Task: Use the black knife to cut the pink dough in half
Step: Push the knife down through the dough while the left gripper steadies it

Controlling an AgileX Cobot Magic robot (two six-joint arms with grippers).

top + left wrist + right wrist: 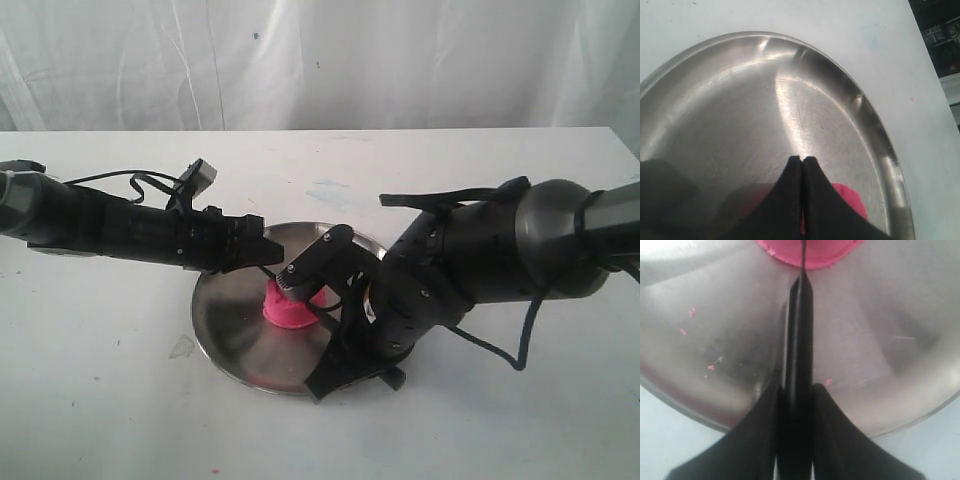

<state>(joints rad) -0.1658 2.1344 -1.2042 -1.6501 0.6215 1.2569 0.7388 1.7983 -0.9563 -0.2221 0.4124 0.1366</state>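
We can read no text, label, brand, number or sign in any of the views.

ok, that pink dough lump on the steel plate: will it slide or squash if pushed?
Probably squashes: the slim black knife is embedded in the small pink dough lump. Likely tacky, not slippery: pink crumbs lie on the round steel plate. Unlikely to roll; it sits flat.
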